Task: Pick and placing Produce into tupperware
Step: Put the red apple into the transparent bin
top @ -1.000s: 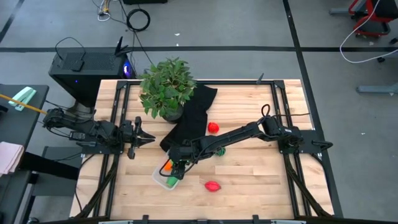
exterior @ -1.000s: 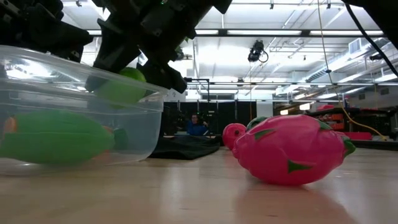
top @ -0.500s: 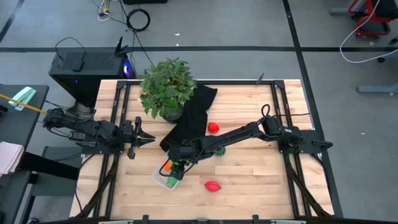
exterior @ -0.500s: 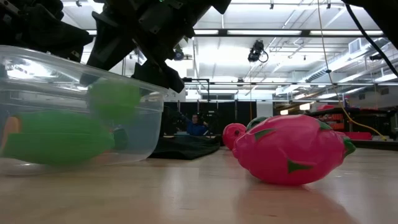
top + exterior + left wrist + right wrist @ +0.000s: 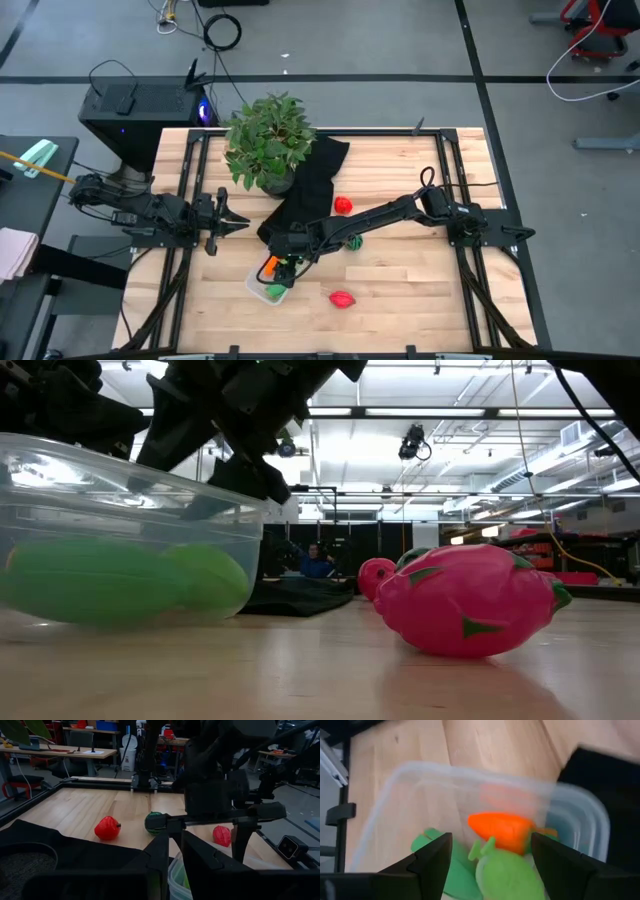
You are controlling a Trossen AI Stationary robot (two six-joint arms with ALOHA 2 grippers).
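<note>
I work in a big lab or workshop. My wooden bench [image 5: 400,285] stands on a grey floor [image 5: 420,40] marked with dark lines. A black computer box [image 5: 125,105] with a blue light sits beside it, and loose cables [image 5: 222,30] lie on the floor. Long ceiling lights [image 5: 440,415] shine above. Other work tables [image 5: 60,751] stand far behind, and a person [image 5: 316,560] sits back there.

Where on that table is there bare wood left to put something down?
The right half beyond the red toy and the front left corner beside the tupperware lie bare. It is crowded mid-table: plant, black cloth and right pincer.
</note>
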